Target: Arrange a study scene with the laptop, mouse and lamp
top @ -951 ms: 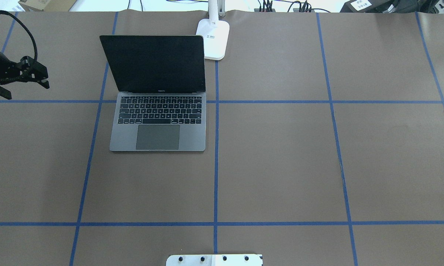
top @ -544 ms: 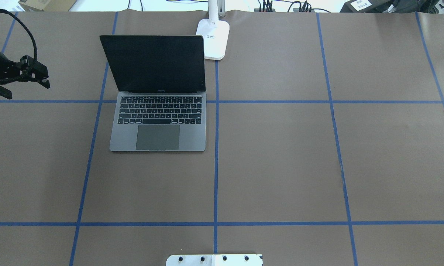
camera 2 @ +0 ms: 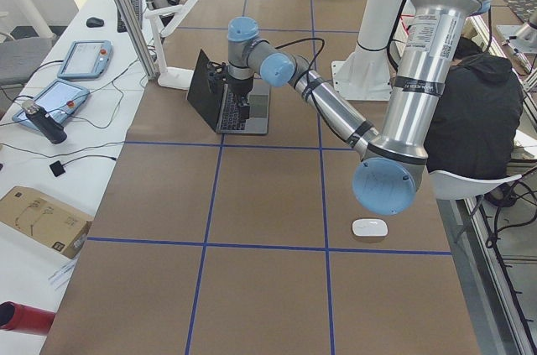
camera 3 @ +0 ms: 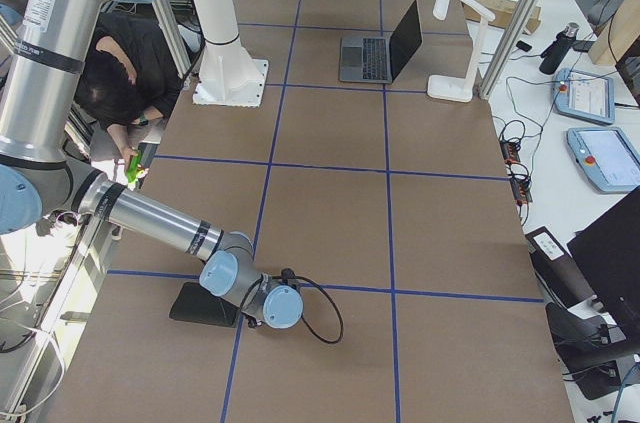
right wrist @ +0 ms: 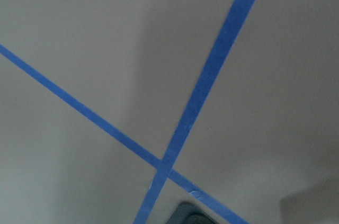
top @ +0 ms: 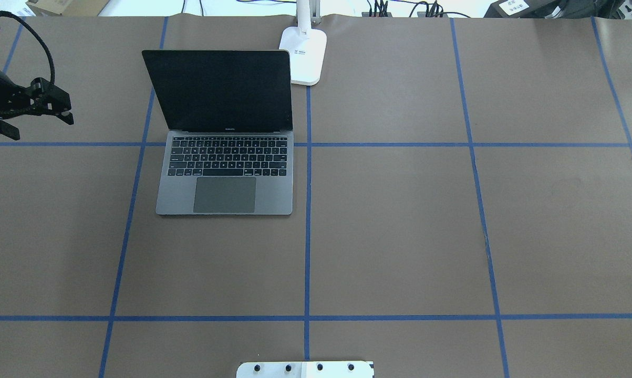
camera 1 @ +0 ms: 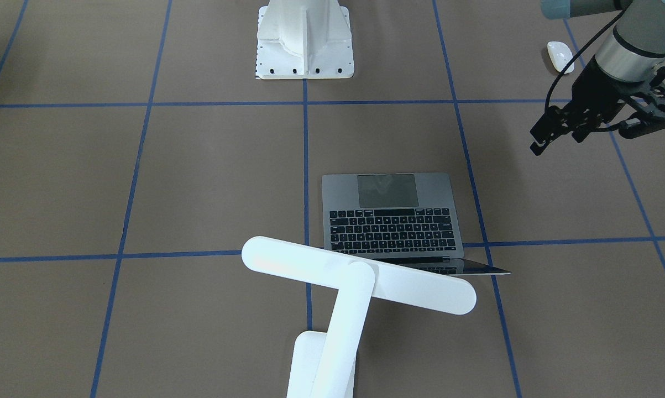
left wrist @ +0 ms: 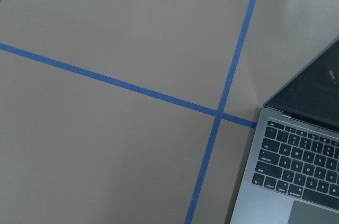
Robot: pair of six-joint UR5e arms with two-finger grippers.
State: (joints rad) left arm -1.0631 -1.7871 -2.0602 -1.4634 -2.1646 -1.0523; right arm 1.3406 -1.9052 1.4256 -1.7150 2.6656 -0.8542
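The mouse (camera 1: 560,55) lies on the counter (top: 400,236), well behind my left end effector (top: 42,107) and back toward my base. That end effector hangs above the counter, touching nothing, and its jaws are wide open. To its right sits the laptop (top: 225,157), with its lid up, screen dark and keys facing my base. Farther right and beyond it stands the lamp (camera 1: 354,276), its base near the lid's right corner. Far off to the right, my right end effector (camera 3: 250,315) sits low beside a black mat (camera 3: 200,305). I cannot tell whether its jaws are parted or closed.
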